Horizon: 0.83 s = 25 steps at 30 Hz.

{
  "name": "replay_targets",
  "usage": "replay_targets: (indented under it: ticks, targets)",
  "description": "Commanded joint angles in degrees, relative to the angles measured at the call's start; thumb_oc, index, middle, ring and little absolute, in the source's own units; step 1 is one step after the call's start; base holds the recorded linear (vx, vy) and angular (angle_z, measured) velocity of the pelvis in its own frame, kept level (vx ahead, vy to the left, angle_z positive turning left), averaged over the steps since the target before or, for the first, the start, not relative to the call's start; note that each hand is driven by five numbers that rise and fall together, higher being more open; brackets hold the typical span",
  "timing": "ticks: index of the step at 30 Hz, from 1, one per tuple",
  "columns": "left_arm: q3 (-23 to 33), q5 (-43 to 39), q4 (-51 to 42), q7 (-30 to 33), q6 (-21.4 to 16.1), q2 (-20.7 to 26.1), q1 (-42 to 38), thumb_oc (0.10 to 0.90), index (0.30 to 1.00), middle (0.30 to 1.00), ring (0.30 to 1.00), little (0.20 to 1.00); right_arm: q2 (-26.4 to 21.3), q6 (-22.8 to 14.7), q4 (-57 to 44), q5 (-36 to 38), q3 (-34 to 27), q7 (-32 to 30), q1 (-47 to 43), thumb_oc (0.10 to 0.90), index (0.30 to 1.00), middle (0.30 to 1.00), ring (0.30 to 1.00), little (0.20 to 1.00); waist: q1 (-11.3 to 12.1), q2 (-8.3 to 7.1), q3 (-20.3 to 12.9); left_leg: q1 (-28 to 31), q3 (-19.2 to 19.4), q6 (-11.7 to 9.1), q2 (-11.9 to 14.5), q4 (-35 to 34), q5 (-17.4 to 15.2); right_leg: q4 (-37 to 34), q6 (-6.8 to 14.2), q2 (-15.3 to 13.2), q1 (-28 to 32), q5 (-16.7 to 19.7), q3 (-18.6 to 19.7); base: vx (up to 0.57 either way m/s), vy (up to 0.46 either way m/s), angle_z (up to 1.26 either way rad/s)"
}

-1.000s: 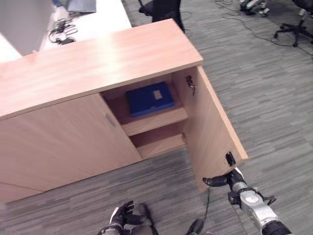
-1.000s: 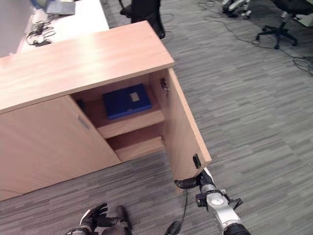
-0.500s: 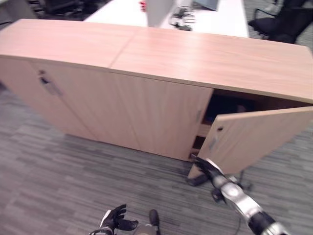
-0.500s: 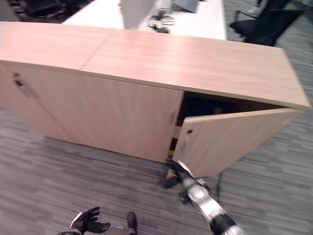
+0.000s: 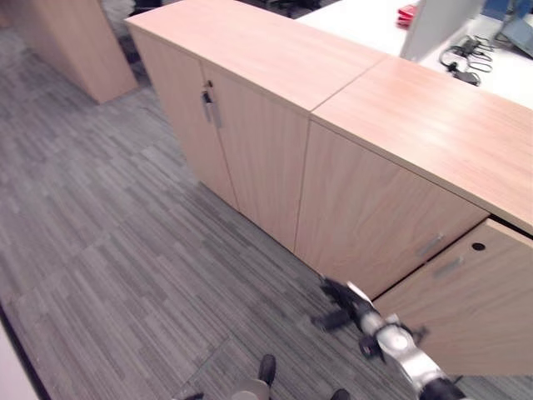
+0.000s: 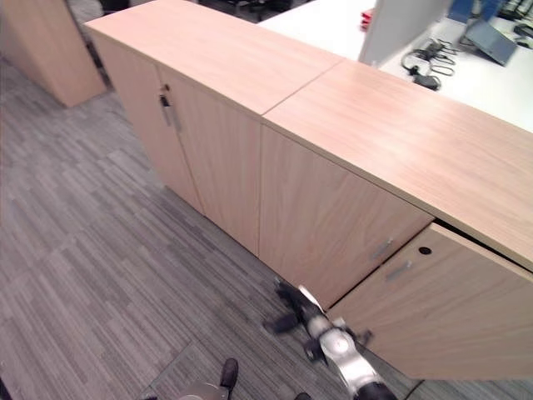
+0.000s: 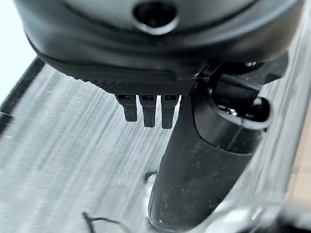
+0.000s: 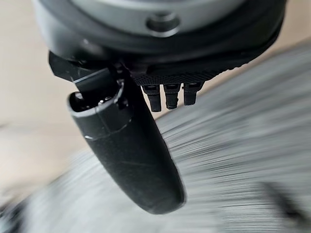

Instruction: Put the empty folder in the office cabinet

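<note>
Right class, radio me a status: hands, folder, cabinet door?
Right hand open, fingers straight, low by the cabinet door. Left hand open over carpet, holding nothing. Folder not visible; door nearly shut. Nothing blocking the door.

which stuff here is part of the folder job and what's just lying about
Job:
office cabinet
its part-open door
right hand, by that door's lower corner

Lying about:
white desk
cables on the desk
red item on the desk

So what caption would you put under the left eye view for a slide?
Robot's open right hand reaches low beside the nearly closed door of a long wooden office cabinet.
</note>
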Motion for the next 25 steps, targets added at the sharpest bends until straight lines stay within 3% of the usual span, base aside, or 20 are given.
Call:
replay_targets:
  ticks: [1, 2, 4, 12, 20, 25]
  targets:
    - [-1.41, 2.80, 2.04, 2.10, -1.85, -0.04, -7.65, 0.800, 0.900, 0.900, 0.900, 0.900, -1.37, -3.78, -1.73, -2.73, -0.12, -3.27, -4.93, 0.800, 0.900, 0.900, 0.900, 0.900, -1.94, 1.88, -1.61, 4.47, 4.83, -2.26, 1.62, -0.37, -8.12, 4.30, 2.46, 0.00, 3.28, -9.81, -0.19, 0.06, -0.093, -0.43]
    - [-1.67, 1.59, 4.07, 3.10, -1.20, -1.28, -10.31, 0.800, 0.900, 0.900, 0.900, 0.900, -0.44, -3.06, 3.82, -2.36, -2.32, -4.70, -2.65, 0.800, 0.900, 0.900, 0.900, 0.900, -4.40, 1.90, -2.01, 5.41, 6.16, -2.64, 2.08, -0.37, -8.37, 2.74, 2.27, 0.65, 3.98, -9.57, 1.09, 0.06, -0.103, -0.55]
    - [-1.87, 0.41, 4.47, 3.75, -1.08, -1.80, -12.32, 0.800, 0.900, 0.900, 0.900, 0.900, 0.35, -2.72, 8.32, -2.06, -3.39, -5.81, -1.41, 0.800, 0.900, 0.900, 0.900, 0.900, -5.93, 1.81, -2.30, 6.21, 7.06, -2.80, 2.41, -0.37, -8.65, 2.05, 2.14, 1.08, 4.33, -9.42, 2.14, 0.06, -0.114, -0.58]
    - [-3.00, -3.34, 5.14, 5.38, -0.85, -3.50, -17.17, 0.800, 0.900, 0.900, 0.900, 0.900, 3.83, -0.59, 26.65, -0.95, -6.17, -8.62, -1.27, 0.800, 0.900, 0.900, 0.900, 0.900, -9.20, 2.41, -2.72, 8.54, 10.90, -3.29, 3.64, -0.37, -8.89, 0.26, 2.20, 1.91, 4.89, -8.44, 4.91, 0.02, -0.083, -0.36]
    - [-5.11, -1.34, 8.53, 4.03, -0.35, -4.38, -17.48, 0.800, 0.900, 0.900, 0.900, 0.900, 4.18, -0.08, 32.16, 1.94, -8.96, -9.13, -0.96, 0.800, 0.900, 0.900, 0.900, 0.900, -11.99, 3.97, -2.83, 10.27, 14.53, -3.72, 4.65, -0.37, -8.88, -0.01, 2.26, 2.28, 4.59, -8.34, 7.06, 0.01, -0.035, -0.27]
    - [-5.74, -1.12, 8.56, 3.13, -0.47, -4.83, -17.87, 0.800, 0.900, 0.900, 0.900, 0.900, 3.60, -0.02, 32.59, 0.89, -8.73, -9.01, -0.75, 0.800, 0.900, 0.900, 0.900, 0.900, -12.60, 4.03, -2.86, 10.71, 14.94, -3.90, 4.97, -0.37, -8.88, -0.01, 2.05, 2.57, 4.89, -8.59, 7.18, 0.01, -0.033, -0.14]
